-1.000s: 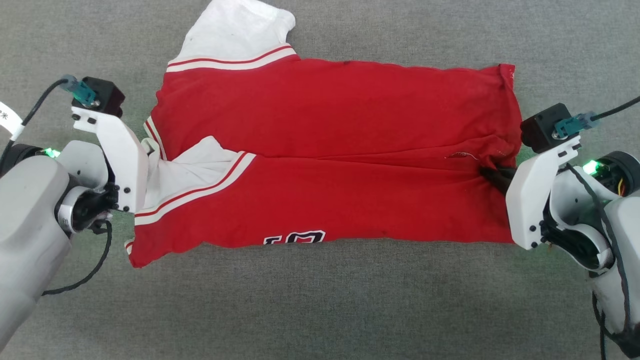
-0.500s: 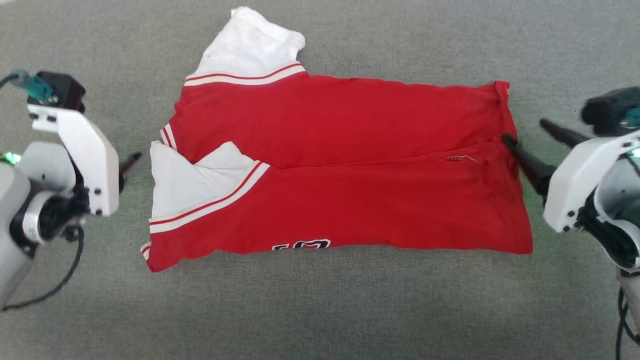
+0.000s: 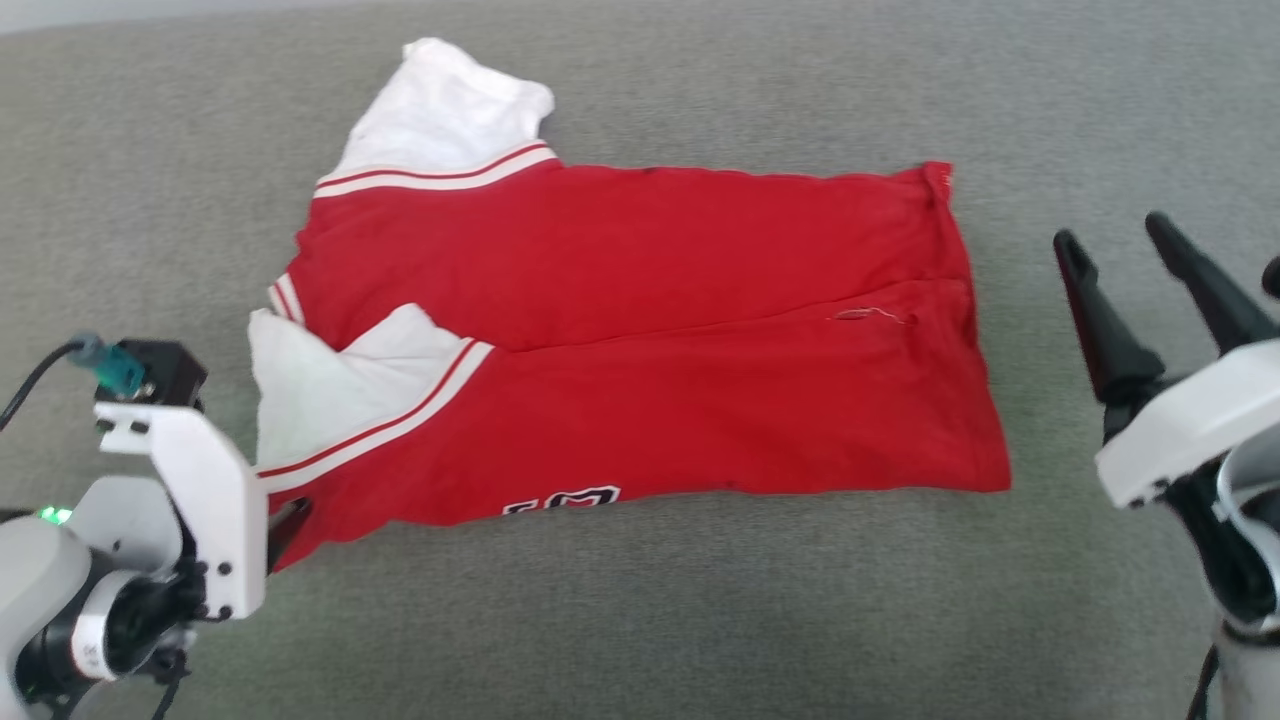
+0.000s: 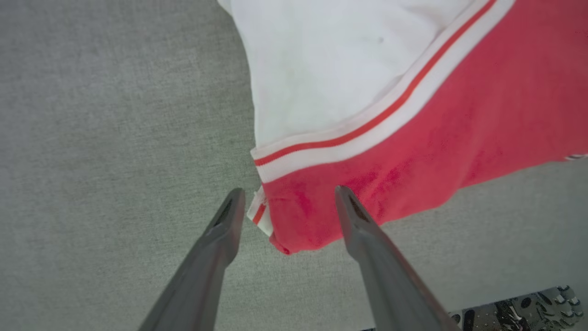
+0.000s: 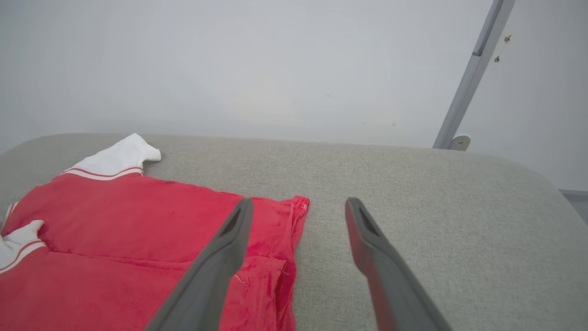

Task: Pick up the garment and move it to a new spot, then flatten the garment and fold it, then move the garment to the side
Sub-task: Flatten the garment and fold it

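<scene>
The garment point(image 3: 640, 330), a red T-shirt with white sleeves and striped trim, lies folded lengthwise on the grey surface, with black lettering peeking out at its near edge. My left gripper point(image 3: 287, 520) sits at the garment's near left corner, largely hidden behind its white bracket. In the left wrist view that gripper point(image 4: 289, 193) is open, its fingers straddling the red corner of the garment point(image 4: 413, 138). My right gripper point(image 3: 1115, 250) stands open and empty, clear of the garment's right end. In the right wrist view it point(image 5: 298, 202) points past the hem of the garment point(image 5: 138, 220).
The grey padded surface point(image 3: 640, 620) stretches all around the garment. Its far edge meets a pale wall point(image 5: 275, 69), where a grey metal post point(image 5: 473, 59) leans at the right. A metal part point(image 4: 514, 312) shows at the left wrist view's bottom right.
Both grippers have opened and let go of the garment's ends. The left one has dropped back to the near left corner; the right one has pulled away to the right. The head camera has shifted.
</scene>
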### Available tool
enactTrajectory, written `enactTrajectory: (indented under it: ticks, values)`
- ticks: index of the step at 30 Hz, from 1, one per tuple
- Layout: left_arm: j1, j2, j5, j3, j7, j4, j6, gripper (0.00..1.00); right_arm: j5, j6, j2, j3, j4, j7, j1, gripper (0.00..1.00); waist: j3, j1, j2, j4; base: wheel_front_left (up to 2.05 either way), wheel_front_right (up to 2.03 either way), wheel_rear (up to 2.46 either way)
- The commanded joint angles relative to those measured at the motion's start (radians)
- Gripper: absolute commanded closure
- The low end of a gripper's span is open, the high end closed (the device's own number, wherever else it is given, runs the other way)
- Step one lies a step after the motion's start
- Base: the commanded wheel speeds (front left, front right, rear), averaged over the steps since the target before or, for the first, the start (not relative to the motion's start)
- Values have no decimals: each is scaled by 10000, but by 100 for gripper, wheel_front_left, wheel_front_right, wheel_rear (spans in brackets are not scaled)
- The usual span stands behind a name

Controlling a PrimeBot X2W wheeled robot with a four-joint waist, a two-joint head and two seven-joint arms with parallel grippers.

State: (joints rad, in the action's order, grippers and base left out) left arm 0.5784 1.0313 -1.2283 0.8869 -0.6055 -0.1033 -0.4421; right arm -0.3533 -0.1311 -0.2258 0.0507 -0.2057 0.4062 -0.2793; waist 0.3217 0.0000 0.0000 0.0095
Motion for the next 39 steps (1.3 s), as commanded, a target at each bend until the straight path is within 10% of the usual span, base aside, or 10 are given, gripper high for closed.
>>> enactTrajectory:
  ticks: [1,12,14,34,35,36,39]
  values:
    - [-200,41,-54,-48,105,138,-89,0,83,8,154,45,-162,85,262,0,-11,0,0,-189,0,0,0]
    - [-415,-715,-493,198,65,2582,728,0,-212,8,573,-61,-625,1542,1520,0,135,0,0,-605,0,0,0]
    - [-379,-1030,-599,209,10,2989,985,100,-461,8,628,-195,-507,1958,1623,0,166,0,0,-625,0,0,0]
    - [656,-2440,16,651,-70,3125,1414,100,-57,5,775,-1254,3037,6194,-272,0,737,0,0,231,0,0,0]
    - [677,-2516,16,634,-50,3137,1396,100,-89,5,768,-1412,3258,6326,-301,33,742,0,0,263,0,0,0]
    - [709,-2579,34,643,-42,3142,1392,100,-87,3,712,-1552,3419,6411,-325,100,748,0,0,301,0,0,0]
    - [824,-2658,134,652,-2,3106,1395,100,-298,3,516,-1647,3586,6411,-450,100,767,0,0,385,0,0,0]
